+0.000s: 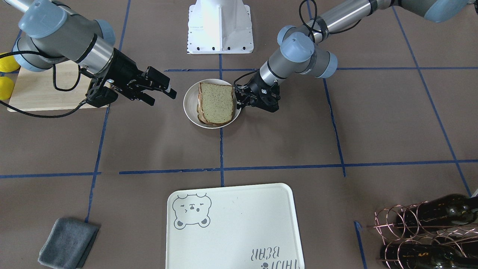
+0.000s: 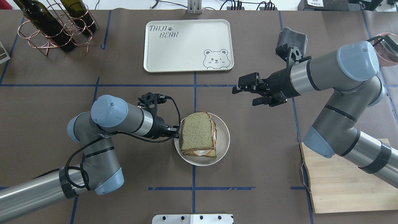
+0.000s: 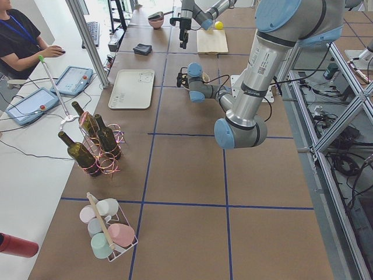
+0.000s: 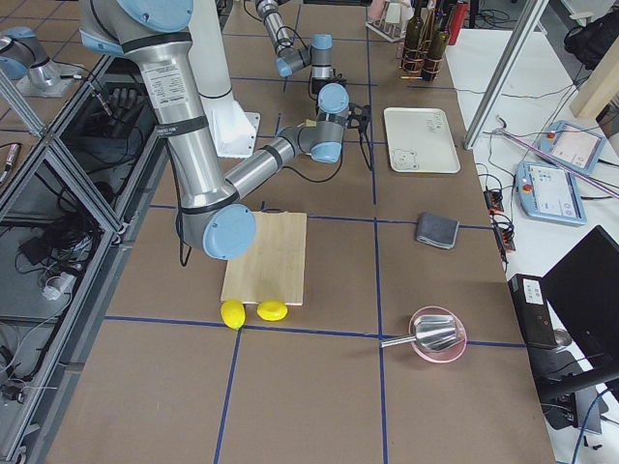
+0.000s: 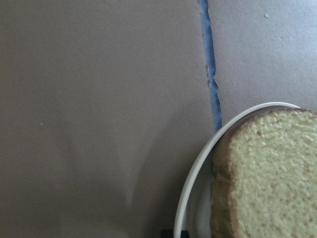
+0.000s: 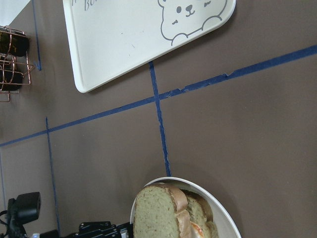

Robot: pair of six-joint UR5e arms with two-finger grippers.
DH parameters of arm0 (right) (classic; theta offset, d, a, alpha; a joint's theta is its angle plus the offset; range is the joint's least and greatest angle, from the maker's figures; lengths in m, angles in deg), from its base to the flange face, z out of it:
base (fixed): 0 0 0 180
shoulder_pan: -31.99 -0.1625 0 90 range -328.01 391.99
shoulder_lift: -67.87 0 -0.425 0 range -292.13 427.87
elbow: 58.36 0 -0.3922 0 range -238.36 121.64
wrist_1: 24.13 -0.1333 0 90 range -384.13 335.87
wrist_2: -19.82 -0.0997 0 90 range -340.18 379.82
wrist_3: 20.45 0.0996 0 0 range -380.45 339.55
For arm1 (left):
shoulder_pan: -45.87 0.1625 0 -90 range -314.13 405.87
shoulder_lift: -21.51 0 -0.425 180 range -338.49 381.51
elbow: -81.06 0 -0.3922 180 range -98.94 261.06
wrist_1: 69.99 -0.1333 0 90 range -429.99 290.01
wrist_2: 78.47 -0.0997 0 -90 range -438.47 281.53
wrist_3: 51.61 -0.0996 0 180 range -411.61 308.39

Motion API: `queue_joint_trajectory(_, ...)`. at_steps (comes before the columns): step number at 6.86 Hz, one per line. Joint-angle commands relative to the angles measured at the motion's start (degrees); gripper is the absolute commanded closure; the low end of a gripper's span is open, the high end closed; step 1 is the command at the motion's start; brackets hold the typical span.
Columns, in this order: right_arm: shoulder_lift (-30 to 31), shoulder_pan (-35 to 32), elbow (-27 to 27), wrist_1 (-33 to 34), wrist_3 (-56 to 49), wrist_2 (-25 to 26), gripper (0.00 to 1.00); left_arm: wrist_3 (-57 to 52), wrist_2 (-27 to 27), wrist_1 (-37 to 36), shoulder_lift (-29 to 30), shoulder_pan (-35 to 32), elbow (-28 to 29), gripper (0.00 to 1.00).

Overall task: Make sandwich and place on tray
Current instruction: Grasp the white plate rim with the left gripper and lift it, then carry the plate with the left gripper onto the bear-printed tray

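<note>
White dish [image 2: 224, 137] holding sandwich [image 2: 197, 130], tray [image 2: 186, 46] apart

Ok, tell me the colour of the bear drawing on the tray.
Grey, on the cream-white tray; clearest in the overhead exterior view.

The only words that can be read stand on the tray [image 2: 186, 54], at the far middle of the table: grey hand-drawn capitals "TAIJI BEAR" in two lines, with a small paw print after "TAIJI", in the tray's far left corner in the overhead view. A grey bear-face drawing [image 2: 215, 58] fills the opposite, near right corner. Dark print runs along the silver tube of the left arm [image 3: 263, 58] in the left-side view, too small to read.
</note>
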Motion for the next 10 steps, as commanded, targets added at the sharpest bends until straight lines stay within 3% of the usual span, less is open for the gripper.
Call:
queue_joint_trajectory(1,2.87,-3.87,-1.65,-0.14,-0.09,-5.72,0.00,1.87,3.42,-0.59,0.10,-3.06,-1.67,1.00)
queue_joint_trajectory(3,5.07,-6.34,-3.31,-0.32,-0.09,-8.63,0.00,4.76,4.50,-2.07,1.67,-5.62,-1.50,1.00)
queue_joint_trajectory(5,6.31,-8.63,-4.20,-0.41,-0.18,-11.53,0.00,11.86,3.97,-7.87,7.81,-8.78,0.85,1.00)
queue_joint_trajectory(10,5.79,-9.08,-3.76,-0.05,-0.18,-11.20,0.00,14.97,-2.44,-5.09,18.62,-16.69,21.64,1.00)
